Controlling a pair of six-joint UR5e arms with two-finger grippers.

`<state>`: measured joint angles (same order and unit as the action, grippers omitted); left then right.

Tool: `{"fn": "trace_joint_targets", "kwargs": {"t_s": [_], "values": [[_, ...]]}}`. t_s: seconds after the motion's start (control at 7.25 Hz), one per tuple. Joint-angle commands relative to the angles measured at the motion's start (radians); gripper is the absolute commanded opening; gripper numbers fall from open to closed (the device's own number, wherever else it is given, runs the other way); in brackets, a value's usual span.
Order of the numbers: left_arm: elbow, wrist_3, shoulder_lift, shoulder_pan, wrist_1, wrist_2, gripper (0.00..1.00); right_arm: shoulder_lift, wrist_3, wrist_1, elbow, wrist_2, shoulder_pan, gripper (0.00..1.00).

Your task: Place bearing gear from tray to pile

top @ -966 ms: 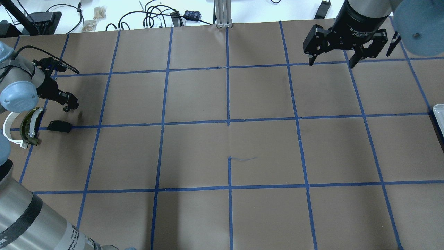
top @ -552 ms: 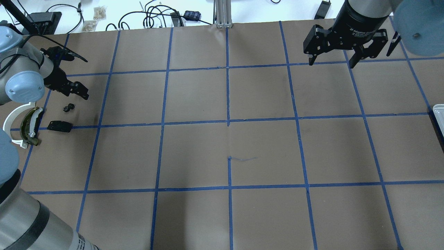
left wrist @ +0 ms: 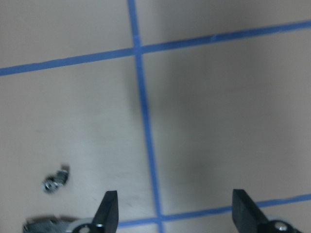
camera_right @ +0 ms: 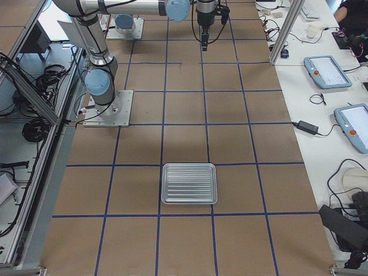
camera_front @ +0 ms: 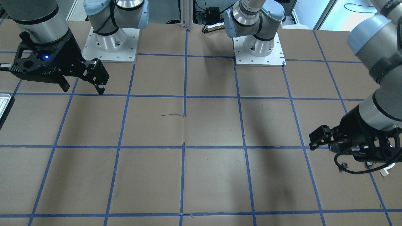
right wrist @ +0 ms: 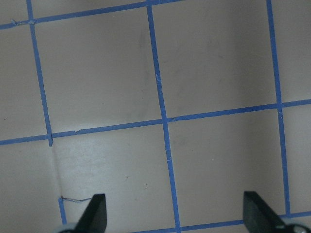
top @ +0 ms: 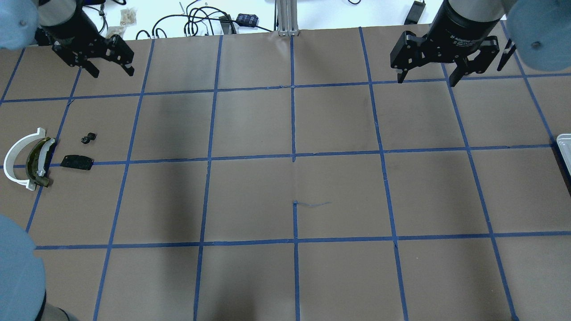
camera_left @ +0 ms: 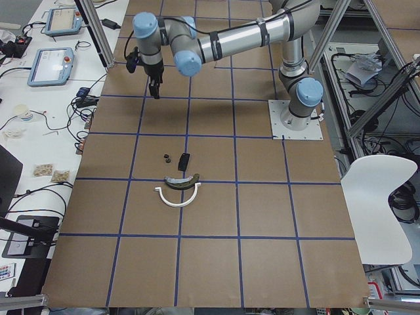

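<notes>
The bearing gear (top: pixel 89 137) is a tiny black part lying on the brown table just beyond the flat black plate (top: pixel 76 162). It also shows in the left wrist view (left wrist: pixel 55 178). Next to them lie the white half-ring (top: pixel 17 157) and the dark olive curved piece (top: pixel 38 162) of the pile. My left gripper (top: pixel 113 71) is open and empty, raised to the right of the pile. My right gripper (top: pixel 426 80) is open and empty at the far right. The ridged silvery tray (camera_right: pixel 189 183) sits at the right end and looks empty.
Blue tape lines grid the brown table (top: pixel 294 178). Cables and small devices (top: pixel 209 20) lie on the white bench beyond the far edge. The two arm bases (camera_front: pixel 110 44) stand on the robot's side. Only a corner of the tray (top: pixel 565 149) shows in the overhead view.
My left gripper has let the bearing gear lie beside the black plate, then moved up and away to the right. The right arm has not moved.
</notes>
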<state>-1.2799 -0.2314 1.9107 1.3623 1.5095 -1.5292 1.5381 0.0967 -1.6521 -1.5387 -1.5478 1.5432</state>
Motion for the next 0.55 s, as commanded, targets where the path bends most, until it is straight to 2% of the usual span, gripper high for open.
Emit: {"fn": "trace_joint_targets", "kwargs": {"t_s": [0.0,0.41], "values": [[0.073,0.122,-0.071,0.13,0.129,-0.002,0.92,0.0,-0.002,0.0,-0.003,0.002,0.0,1.0],[-0.073,0.167,-0.281,0.167,0.172,-0.012,0.92,0.0,-0.002,0.0,-0.003,0.002,0.0,1.0]]}}
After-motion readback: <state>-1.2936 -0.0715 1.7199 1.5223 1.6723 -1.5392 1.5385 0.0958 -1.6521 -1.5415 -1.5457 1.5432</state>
